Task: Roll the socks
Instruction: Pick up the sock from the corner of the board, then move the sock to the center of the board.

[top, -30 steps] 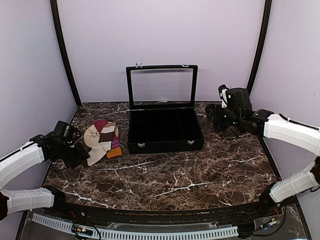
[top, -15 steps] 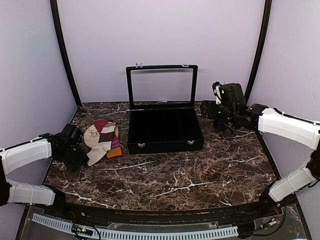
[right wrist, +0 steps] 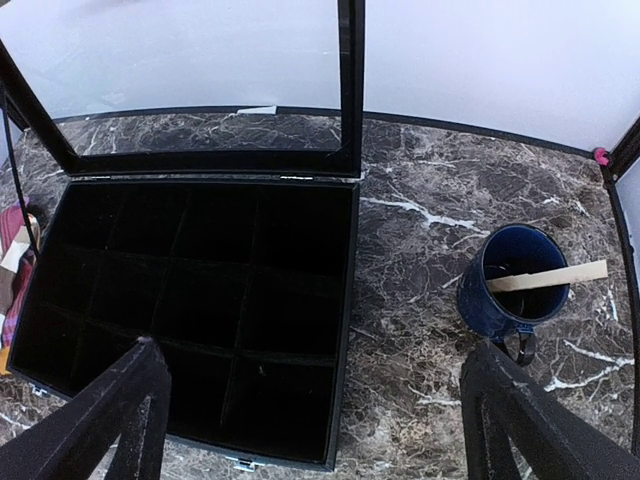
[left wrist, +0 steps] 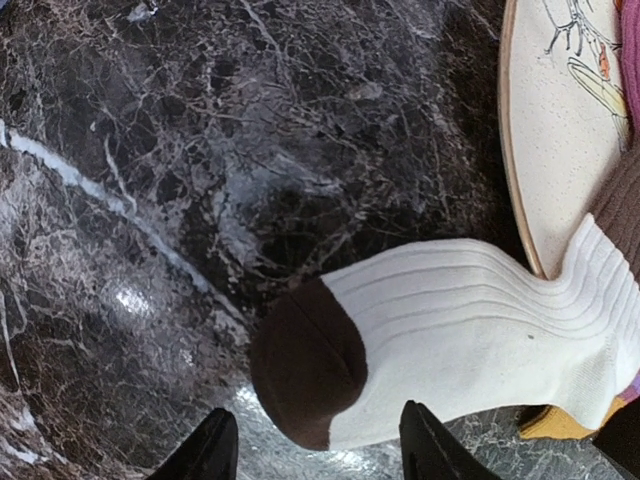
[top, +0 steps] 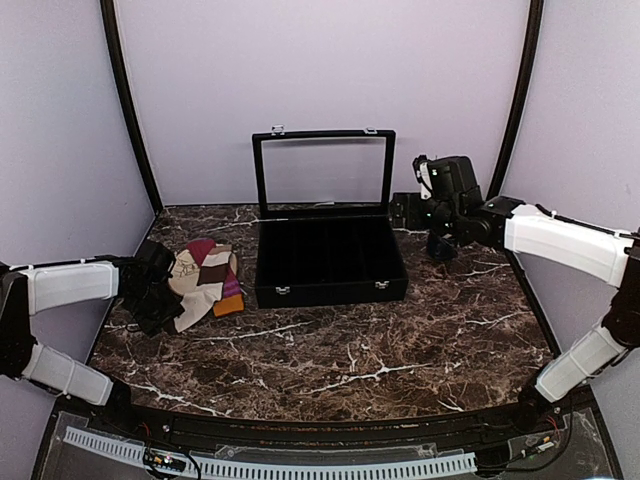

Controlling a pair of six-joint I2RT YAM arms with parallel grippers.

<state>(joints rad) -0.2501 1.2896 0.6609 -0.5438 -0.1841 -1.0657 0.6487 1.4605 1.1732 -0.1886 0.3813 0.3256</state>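
rolling has not begun, by the look of it. both socks (top: 208,278) lie flat and loose at the left side of the table (top: 380,350), overlapping each other on a tan oval mat (left wrist: 560,120) with a leaf drawing. no fold or curl shows in either one. what is left is the whole job: take an end, turn the fabric over itself, and do the same for the pair or for each.

the cream sock (left wrist: 460,325) stretches off the mat onto the marble. its ribbed body is smooth, and its rounded brown toe (left wrist: 305,365) points toward the near left. the maroon sock (top: 203,248) lies partly under it on the mat, with its orange end (top: 230,305) poking out toward the black case (top: 330,265). how much of it is covered i cannot tell.

the left gripper (left wrist: 318,445) hangs low just beside the brown toe, jaws apart, nothing between them, the toe just beyond the gap. i judge it to be lined up for a first pinch there.

the right gripper (right wrist: 320,400) is well apart from the socks, up over the open case and near a blue mug (right wrist: 510,285) holding a wooden stick (right wrist: 545,277). its jaws are spread wide and empty.
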